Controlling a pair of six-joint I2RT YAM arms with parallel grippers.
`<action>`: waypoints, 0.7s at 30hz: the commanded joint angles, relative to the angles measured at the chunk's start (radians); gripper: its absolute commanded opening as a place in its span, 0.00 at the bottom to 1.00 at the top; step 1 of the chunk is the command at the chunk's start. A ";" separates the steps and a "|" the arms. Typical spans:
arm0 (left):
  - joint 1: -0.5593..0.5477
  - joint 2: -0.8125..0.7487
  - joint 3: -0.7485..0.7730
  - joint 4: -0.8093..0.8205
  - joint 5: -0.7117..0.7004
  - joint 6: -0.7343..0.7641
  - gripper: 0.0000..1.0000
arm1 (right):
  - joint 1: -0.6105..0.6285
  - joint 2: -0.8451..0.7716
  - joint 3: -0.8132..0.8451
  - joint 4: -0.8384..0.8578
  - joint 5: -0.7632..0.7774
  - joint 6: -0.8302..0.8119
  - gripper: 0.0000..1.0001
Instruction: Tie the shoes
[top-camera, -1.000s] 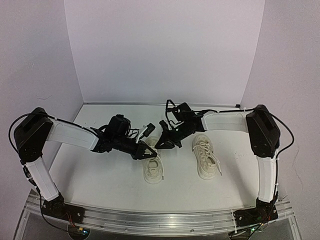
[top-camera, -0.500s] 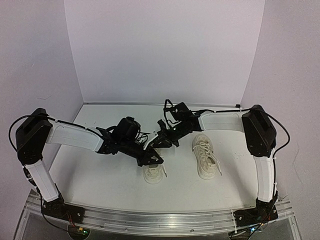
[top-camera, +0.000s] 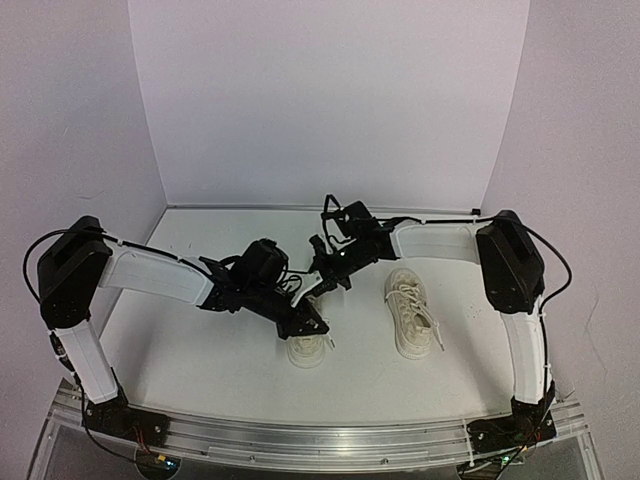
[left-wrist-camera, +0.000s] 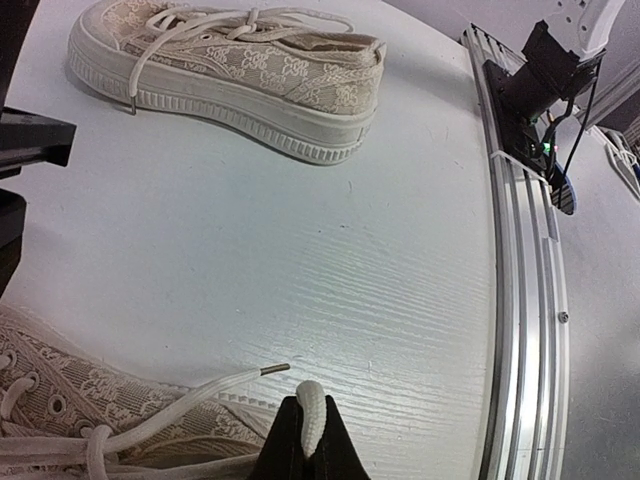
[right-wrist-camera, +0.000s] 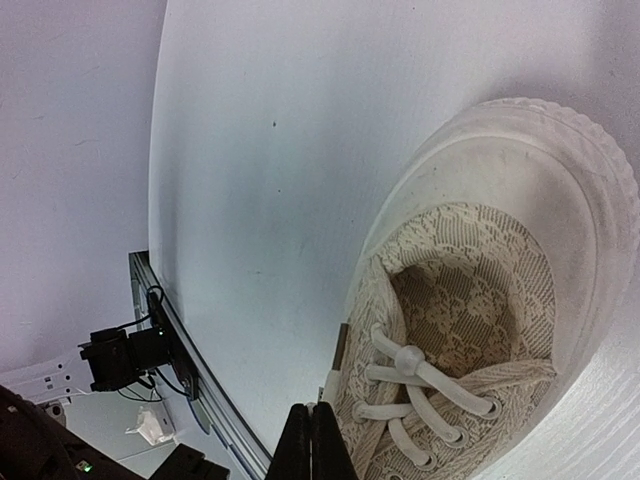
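Two cream-white low-top shoes stand on the white worktop (top-camera: 200, 370). In the top view the left shoe (top-camera: 307, 349) lies directly under the left arm's jaws, with only its near end showing. The right shoe (top-camera: 410, 312) stands clear, off to the right of both sets of jaws, its thin laces loosely crossed on top. The right arm's jaws hang just beyond the left shoe's far end, close to the left arm's jaws.

From the left wrist, the jaws are pinched tight on a round white lace (left-wrist-camera: 311, 412). A second lace end (left-wrist-camera: 215, 386) with a metal tip lies just to their left, running back to the left shoe (left-wrist-camera: 60, 400), whose floral lace-patterned upper and eyelets fill the lower corner. Well ahead of the jaws, the right shoe (left-wrist-camera: 230, 60) shows its ribbed chunky sole.

From the right wrist, the jaws are closed together, and no lace can be made out between them. The left shoe (right-wrist-camera: 500, 200) lies just ahead, rounded ribbed sole, patterned lining and knotted laces visible.
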 joint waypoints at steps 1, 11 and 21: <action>-0.039 0.024 0.066 -0.034 0.032 0.047 0.00 | 0.011 0.031 0.064 0.042 0.005 0.012 0.00; -0.062 0.052 0.106 -0.076 0.013 0.097 0.00 | 0.015 0.043 0.085 0.041 -0.006 0.011 0.00; -0.078 0.052 0.147 -0.148 -0.027 0.133 0.10 | 0.018 0.051 0.110 0.040 -0.036 0.007 0.00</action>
